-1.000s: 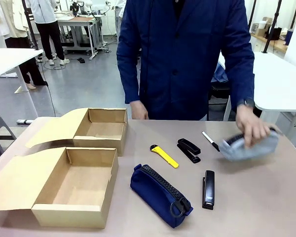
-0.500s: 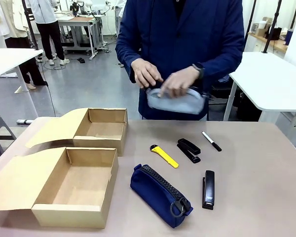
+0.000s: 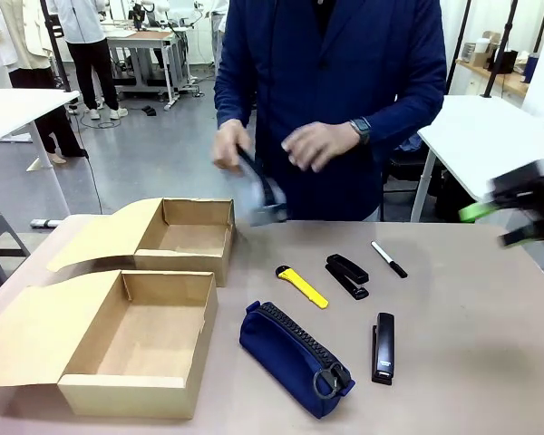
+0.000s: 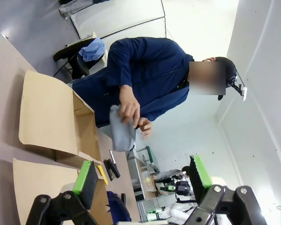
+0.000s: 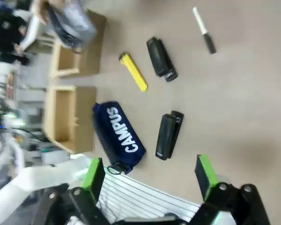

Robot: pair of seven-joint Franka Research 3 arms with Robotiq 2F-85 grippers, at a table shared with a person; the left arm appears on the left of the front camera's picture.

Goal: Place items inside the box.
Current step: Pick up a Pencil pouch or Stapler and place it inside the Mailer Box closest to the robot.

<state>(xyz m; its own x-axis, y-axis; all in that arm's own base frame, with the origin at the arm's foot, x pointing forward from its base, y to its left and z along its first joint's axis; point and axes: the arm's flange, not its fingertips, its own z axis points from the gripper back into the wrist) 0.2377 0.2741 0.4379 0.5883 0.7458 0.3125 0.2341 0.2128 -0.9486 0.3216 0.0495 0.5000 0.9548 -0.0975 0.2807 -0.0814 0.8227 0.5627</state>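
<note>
**Holdings, nearest the robot first**

1. Left gripper (image 4: 143, 176): jaws wide apart, nothing between them. It looks over the cardboard flaps toward the person.
2. Right gripper (image 3: 499, 225): jaws apart, empty. It is blurred at the right edge of the front view (a second ago it was absent there), so I judge it is swinging in over the table's right side. Its wrist view looks down on the items.
3. Long box (image 3: 127, 399): at the near left of the table (image 3: 471, 362), flap laid open to the left, empty, unmoved.
4. Navy pouch (image 3: 295, 358): lettered CAMPUS in the right wrist view. It lies just right of the long box, zip uppermost, unmoved.
5. Near stapler (image 3: 383, 348): right of the navy pouch and apart from it, unmoved.
6. Yellow utility knife (image 3: 302, 286) and far stapler (image 3: 346, 275): side by side mid-table, not touching, both unmoved.
7. Marker (image 3: 389, 259): just beyond the far stapler.
8. Shorter box (image 3: 183, 263): behind the long box, open and empty.
9. Grey pouch (image 3: 258, 195): in the air, gripped by the person's hand (image 3: 228, 147), above the shorter box's right rim. A second ago it lay at the table's far right under a hand. Half a second ago both hands held it at the chest. Now it is being carried toward the shorter box.

**Bearing on the task:** none of the items is in the long box yet, so the work is at its start. The person's reach is toward the far box, which leaves the near items free. The near stapler lies closest to the incoming right gripper and looks the likeliest first pick.
</note>
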